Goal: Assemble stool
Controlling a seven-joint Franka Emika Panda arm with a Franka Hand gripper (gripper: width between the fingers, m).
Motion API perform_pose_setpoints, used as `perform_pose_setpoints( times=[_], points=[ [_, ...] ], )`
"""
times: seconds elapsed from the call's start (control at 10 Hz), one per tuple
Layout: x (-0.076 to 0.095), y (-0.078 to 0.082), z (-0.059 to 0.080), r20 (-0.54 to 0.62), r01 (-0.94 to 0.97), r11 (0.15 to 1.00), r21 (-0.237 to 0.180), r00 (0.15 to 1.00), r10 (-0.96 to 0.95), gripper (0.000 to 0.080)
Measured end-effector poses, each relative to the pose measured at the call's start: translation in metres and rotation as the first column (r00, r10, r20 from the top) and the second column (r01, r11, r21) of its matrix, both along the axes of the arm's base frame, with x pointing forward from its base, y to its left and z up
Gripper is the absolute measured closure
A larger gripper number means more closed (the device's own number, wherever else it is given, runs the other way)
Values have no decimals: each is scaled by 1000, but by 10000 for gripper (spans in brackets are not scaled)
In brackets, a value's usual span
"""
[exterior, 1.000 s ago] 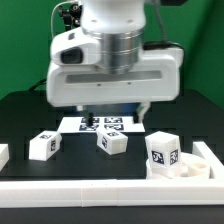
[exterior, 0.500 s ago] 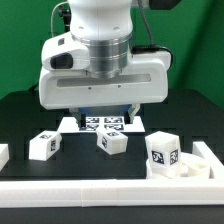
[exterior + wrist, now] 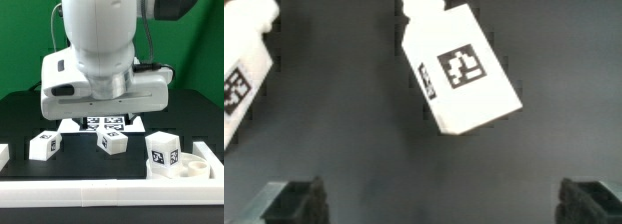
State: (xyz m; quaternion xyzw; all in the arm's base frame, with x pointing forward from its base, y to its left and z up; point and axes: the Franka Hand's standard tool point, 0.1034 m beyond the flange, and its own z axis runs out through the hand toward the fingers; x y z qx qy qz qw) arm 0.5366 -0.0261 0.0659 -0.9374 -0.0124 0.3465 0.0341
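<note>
Two white stool legs with marker tags lie on the black table, one [image 3: 43, 145] towards the exterior view's left and one [image 3: 112, 142] in the middle. A third leg [image 3: 163, 148] stands upright at the round seat [image 3: 185, 168] on the exterior view's right. A further white part [image 3: 3, 155] shows at the left edge. My gripper [image 3: 446, 205] is open wide and empty, hovering above the table. In the wrist view one tagged leg [image 3: 461, 70] lies ahead of the fingertips [image 3: 295, 200] and apart from them, and another leg [image 3: 242, 70] is cut off at the picture's edge.
The marker board [image 3: 105, 124] lies flat on the table behind the legs, under the arm. Long white rim bars [image 3: 100, 190] run along the front and at the right [image 3: 212, 158]. The arm's big white hand [image 3: 105, 90] hides the back of the table.
The hand has swung and tilted, shifting a little towards the exterior view's left. The legs and seat have not moved.
</note>
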Motion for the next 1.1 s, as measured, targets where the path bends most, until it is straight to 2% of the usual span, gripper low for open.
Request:
perform_pose_setpoints(
  times=[0.3,0.4,0.7,1.0,1.1],
  points=[
    [-9,2,-7,-164,4,1000,-1,986,-4,151],
    [-2,2,-12,-134,2,1000,-6,991,-3,151],
    [-11,11,-19,-145,-7,1000,-1,989,7,151],
    [-13,10,-23,-152,-6,1000,-1,988,5,151],
    [-20,10,-22,-190,-2,1000,0,982,2,151]
  ],
)
